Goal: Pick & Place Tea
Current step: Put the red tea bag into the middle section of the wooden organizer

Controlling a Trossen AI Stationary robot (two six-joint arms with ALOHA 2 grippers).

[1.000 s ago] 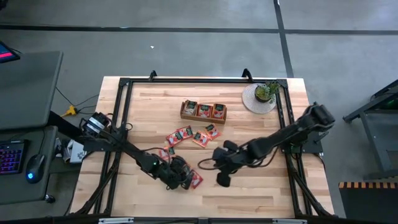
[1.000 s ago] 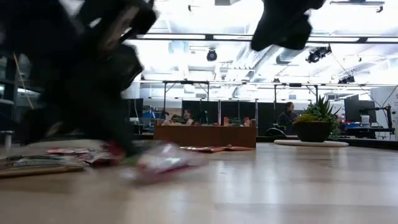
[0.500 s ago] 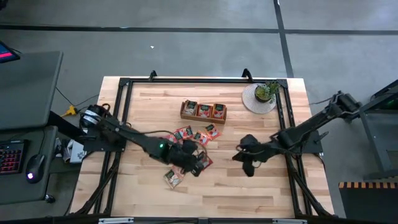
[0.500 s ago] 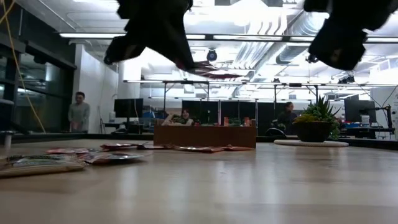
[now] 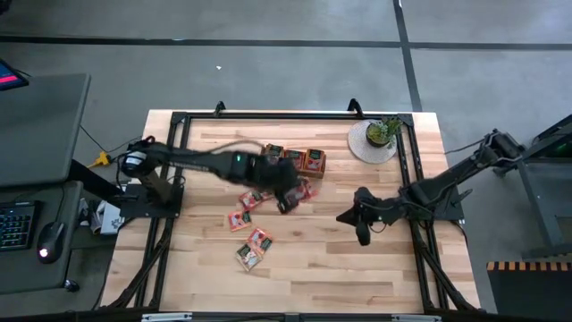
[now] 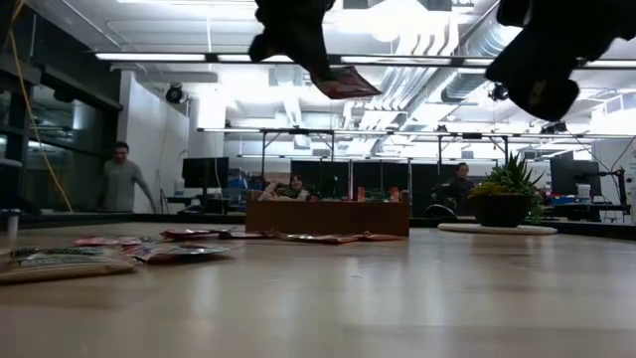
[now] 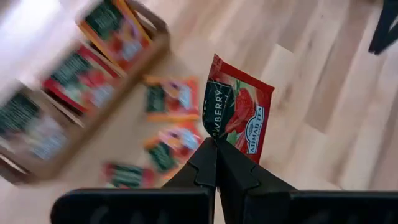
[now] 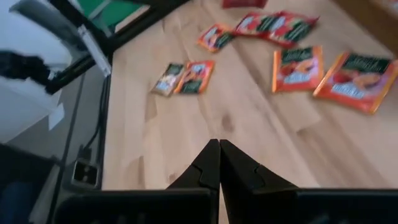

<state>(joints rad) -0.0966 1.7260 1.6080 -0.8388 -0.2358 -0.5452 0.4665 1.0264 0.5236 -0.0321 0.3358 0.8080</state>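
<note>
My left gripper (image 5: 288,200) is above the table's middle, just near of the wooden tray (image 5: 292,159), and is shut on a red sachet (image 7: 236,115), which also shows high in the low view (image 6: 344,82). The tray holds sachets in its compartments. Several more sachets lie flat on the table: a cluster by the tray (image 5: 257,195) and others nearer the front (image 5: 253,249). My right gripper (image 5: 359,225) is shut and empty above the table's right part; its wrist view (image 8: 219,144) looks down on loose sachets (image 8: 297,67). My left gripper pinches the red sachet at one edge, near a corner (image 7: 217,135), between its two fingers. The rest of the sachet sticks out past the fingertips. It is lifted clear, high above the table, and tilted.
A small potted plant on a round white plate (image 5: 375,139) stands at the far right. A black frame (image 5: 174,161) runs along the table's sides. There is bare wood at the near side (image 5: 340,277). People show in the room behind the table.
My left gripper has risen from the near part of the table with the red sachet and gone toward the far edge and the wooden tray. It has left other sachets lying near the front. My right gripper has drawn back toward the table's right edge.
</note>
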